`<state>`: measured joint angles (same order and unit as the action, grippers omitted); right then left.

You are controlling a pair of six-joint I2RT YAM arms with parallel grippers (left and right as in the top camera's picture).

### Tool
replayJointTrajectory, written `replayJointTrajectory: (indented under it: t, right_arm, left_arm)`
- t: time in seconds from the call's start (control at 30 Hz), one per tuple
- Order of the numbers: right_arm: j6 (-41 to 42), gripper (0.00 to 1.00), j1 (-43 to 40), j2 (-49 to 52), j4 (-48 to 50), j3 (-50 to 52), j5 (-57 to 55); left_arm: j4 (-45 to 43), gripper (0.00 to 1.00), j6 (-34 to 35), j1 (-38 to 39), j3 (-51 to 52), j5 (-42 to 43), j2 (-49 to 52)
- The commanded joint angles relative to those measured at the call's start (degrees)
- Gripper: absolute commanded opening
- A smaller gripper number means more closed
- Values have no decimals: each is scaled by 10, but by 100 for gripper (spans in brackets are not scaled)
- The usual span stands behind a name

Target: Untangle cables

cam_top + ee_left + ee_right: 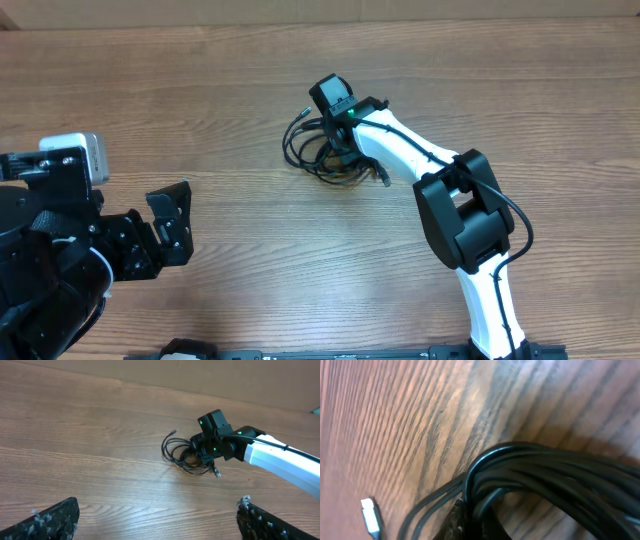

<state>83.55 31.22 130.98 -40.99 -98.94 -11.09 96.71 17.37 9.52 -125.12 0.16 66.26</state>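
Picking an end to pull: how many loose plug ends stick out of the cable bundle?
2. One plug end pokes out at the bundle's upper left in overhead; the other plug end lies lower right. The right gripper may hide more.

The cables [545, 467] are blurred and cut by the right edge; the right gripper [340, 152] hides its own fingertips.
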Motion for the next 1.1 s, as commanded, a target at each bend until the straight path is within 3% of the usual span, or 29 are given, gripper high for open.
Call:
replayJointTrajectory:
  t: [0.0, 0.3, 0.6, 0.7, 0.8, 0.93, 1.07]
  right_arm:
    - [-154, 4, -14, -6, -2, 2, 46]
    - [-377, 4, -18, -149, 35, -42, 62]
    - [-598, 4, -14, -338, -4, -61, 138]
    - [-638, 4, -14, -391, -34, -61, 138]
    - [-679, 4, -14, -444, -61, -61, 138]
    - [-715, 4, -14, -493, -81, -61, 136]
    - [-736, 4, -14, -525, -97, -61, 136]
  left_arm:
    - [1, 100, -11, 2, -1, -7, 0]
    - [1, 100, -11, 2, 0, -43, 4]
    - [-20, 100, -11, 2, 3, -78, 31]
    - [-37, 100, -11, 2, 3, -78, 59]
    - [-71, 100, -55, 2, 3, 13, 112]
    - [-110, 100, -183, 2, 3, 278, 181]
    - [-107, 100, -292, 2, 3, 483, 243]
